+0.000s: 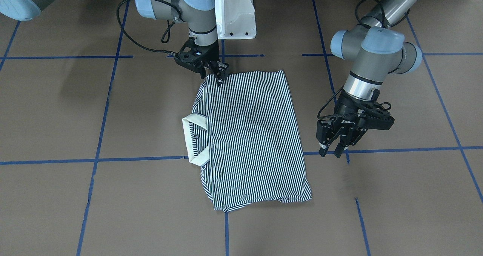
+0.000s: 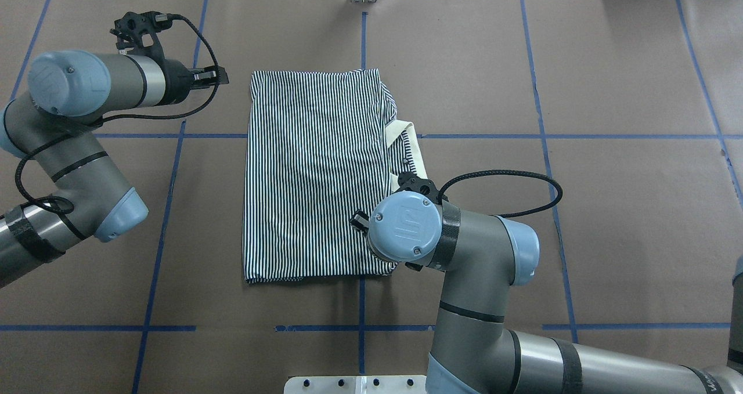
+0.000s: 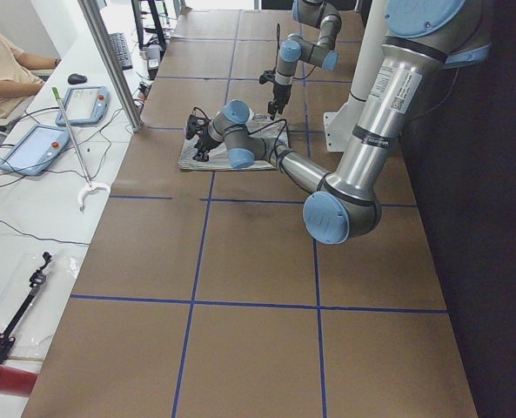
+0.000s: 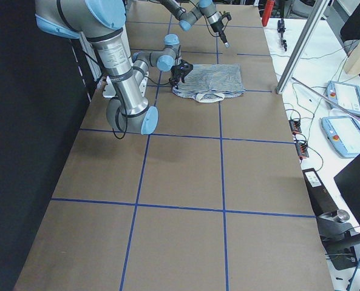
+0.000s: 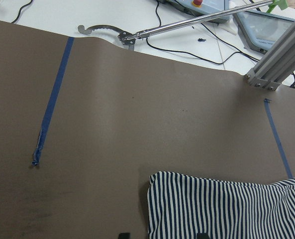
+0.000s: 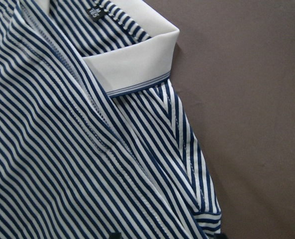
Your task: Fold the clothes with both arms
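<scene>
The striped polo shirt (image 1: 253,135) (image 2: 313,173) lies flat on the brown table, folded into a long rectangle. Its cream collar (image 1: 187,126) (image 2: 406,144) (image 6: 137,62) sticks out on the robot's right side. My right gripper (image 1: 220,77) points down at the shirt's corner nearest the robot base. It is open and low over the folded shoulder fabric (image 6: 62,164). In the overhead view its own wrist mostly hides it. My left gripper (image 1: 334,150) (image 2: 217,78) hangs open above bare table, just off the far hem corner (image 5: 157,181), holding nothing.
Blue tape lines (image 1: 132,160) grid the table. The white pedestal base (image 1: 234,14) stands behind the shirt. Beyond the far edge are an aluminium post (image 3: 110,61), teach pendants (image 3: 31,148), cables and a seated person (image 3: 5,70).
</scene>
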`<state>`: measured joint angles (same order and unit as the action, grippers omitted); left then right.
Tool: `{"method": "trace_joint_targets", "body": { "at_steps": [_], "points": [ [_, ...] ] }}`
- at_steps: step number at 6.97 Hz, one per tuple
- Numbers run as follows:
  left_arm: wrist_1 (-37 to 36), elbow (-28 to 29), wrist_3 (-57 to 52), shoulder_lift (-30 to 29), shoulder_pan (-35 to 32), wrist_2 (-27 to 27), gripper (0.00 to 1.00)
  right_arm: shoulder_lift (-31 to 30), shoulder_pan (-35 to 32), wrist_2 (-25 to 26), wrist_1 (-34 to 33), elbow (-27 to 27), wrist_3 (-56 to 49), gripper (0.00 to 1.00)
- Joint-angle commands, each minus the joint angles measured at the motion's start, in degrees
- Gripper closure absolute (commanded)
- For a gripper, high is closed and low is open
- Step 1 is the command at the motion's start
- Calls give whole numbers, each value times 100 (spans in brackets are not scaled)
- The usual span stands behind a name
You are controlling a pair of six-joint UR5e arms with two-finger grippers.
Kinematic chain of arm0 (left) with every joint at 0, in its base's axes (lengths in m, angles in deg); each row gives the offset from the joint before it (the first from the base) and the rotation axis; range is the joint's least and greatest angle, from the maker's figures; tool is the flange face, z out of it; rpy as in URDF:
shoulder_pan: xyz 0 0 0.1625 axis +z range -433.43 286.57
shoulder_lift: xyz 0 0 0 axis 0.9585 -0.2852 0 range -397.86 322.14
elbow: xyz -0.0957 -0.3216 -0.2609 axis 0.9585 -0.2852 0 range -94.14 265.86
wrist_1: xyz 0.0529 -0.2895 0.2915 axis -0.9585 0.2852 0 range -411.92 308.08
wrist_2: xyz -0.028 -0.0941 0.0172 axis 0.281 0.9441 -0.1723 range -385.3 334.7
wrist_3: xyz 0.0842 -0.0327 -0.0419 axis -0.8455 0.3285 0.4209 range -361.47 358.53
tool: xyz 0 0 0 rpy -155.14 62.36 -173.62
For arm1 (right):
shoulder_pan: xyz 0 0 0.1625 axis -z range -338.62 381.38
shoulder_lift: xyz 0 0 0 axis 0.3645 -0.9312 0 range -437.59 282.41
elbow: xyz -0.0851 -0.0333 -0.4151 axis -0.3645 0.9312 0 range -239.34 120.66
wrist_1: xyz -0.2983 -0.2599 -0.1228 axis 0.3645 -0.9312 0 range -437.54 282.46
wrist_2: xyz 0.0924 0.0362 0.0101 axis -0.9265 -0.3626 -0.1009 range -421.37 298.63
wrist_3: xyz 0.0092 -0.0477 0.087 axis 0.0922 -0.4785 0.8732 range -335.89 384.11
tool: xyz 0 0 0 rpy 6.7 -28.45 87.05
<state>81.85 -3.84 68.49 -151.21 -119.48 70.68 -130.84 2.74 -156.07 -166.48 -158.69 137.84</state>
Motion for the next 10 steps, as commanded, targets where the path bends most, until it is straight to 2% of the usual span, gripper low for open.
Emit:
{"method": "trace_joint_targets", "body": {
  "at_steps": [1,7,8,9,10],
  "points": [
    [0,-3,9,5,0,0,46,-245,0,22,358,48,175,31],
    [0,-12,0,5,0,0,46,-264,53,4,386,180,210,33],
    [0,-21,0,5,0,0,46,-229,62,4,395,189,210,36],
    [0,-38,0,5,0,0,46,-220,62,-4,386,189,210,59],
    [0,-47,0,5,0,0,46,-238,88,-13,386,206,193,97]
  ]
}}
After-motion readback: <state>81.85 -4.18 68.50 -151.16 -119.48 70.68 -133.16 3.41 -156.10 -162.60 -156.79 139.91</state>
